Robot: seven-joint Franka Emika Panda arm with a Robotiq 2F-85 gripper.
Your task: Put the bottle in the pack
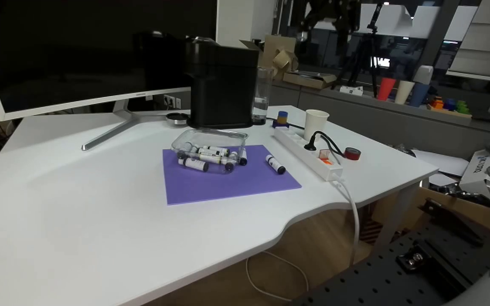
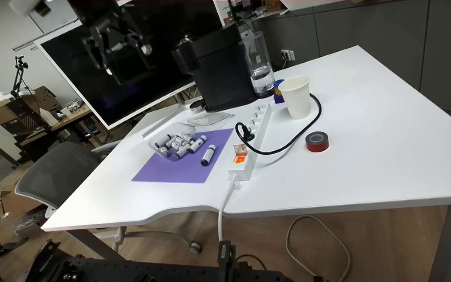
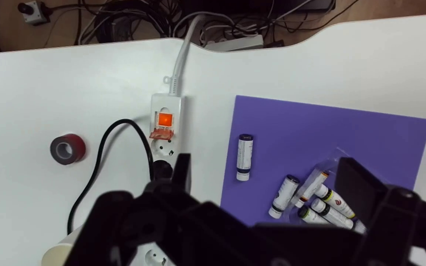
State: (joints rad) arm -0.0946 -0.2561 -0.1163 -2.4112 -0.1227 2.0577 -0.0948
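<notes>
A slim white bottle (image 1: 275, 164) with a dark end lies alone on a purple sheet; it also shows in an exterior view (image 2: 208, 155) and in the wrist view (image 3: 244, 157). The pack is a clear plastic tray (image 1: 211, 135) holding several similar bottles; its wall also shows in an exterior view (image 2: 184, 127) and partly in the wrist view (image 3: 329, 160). Another white bottle (image 3: 284, 195) lies against the tray's outside. My gripper (image 3: 268, 173) is open and empty, high above the table, fingers spread wide. It hides part of the tray in the wrist view.
A white power strip (image 1: 306, 153) with a black plug lies beside the purple sheet (image 1: 232, 187). A paper cup (image 2: 296, 98), a red tape roll (image 2: 317, 141), a glass cylinder (image 2: 258, 64) and a black machine (image 1: 223, 85) stand on the table. A large monitor (image 1: 79, 51) stands behind.
</notes>
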